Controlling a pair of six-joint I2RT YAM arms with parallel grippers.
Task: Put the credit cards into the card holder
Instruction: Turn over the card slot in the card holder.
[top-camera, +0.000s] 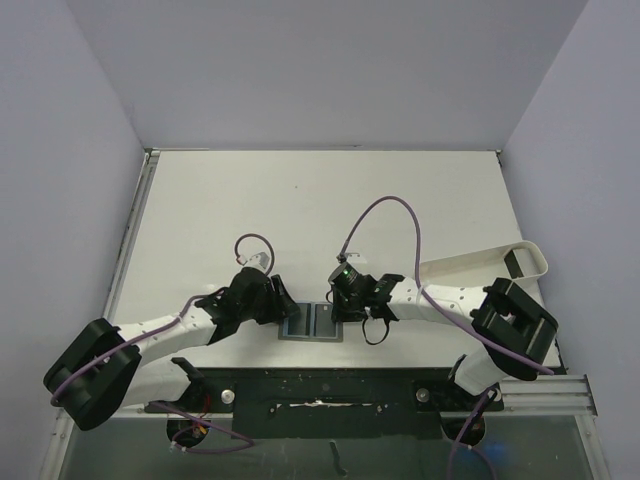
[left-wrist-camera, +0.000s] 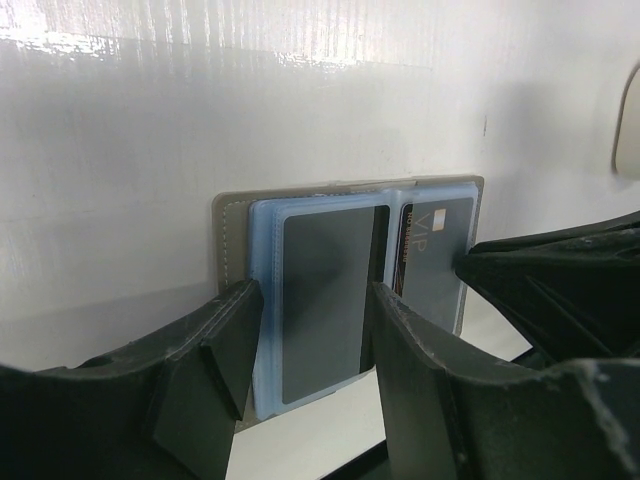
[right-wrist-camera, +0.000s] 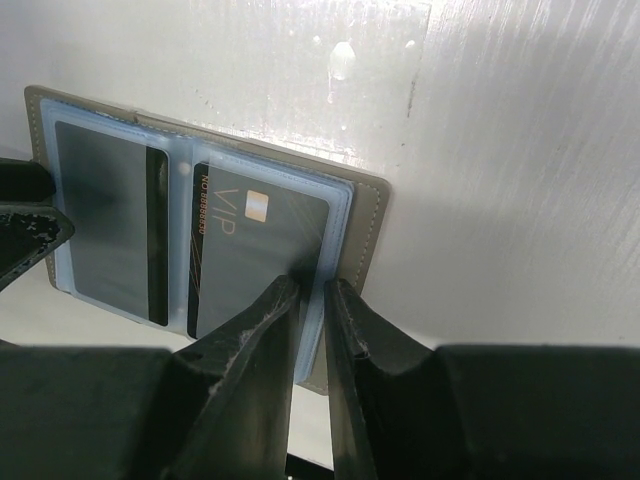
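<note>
The card holder (top-camera: 313, 321) lies open on the table between both grippers, grey-olive outside with a blue lining (left-wrist-camera: 262, 300). One dark credit card (left-wrist-camera: 325, 290) sits in its left sleeve. A dark card marked VIP (right-wrist-camera: 255, 250) sits in its right sleeve. My left gripper (left-wrist-camera: 315, 345) is open, its fingers astride the left half with nothing pinched. My right gripper (right-wrist-camera: 313, 287) stands at the holder's right edge (right-wrist-camera: 365, 235). Its jaws are closed to a narrow slit with the blue sleeve edge between them.
A white oblong tray (top-camera: 500, 262) lies at the right of the table with a dark item (top-camera: 520, 263) at its far end. The table's near edge runs just below the card holder. Purple cables loop above both wrists.
</note>
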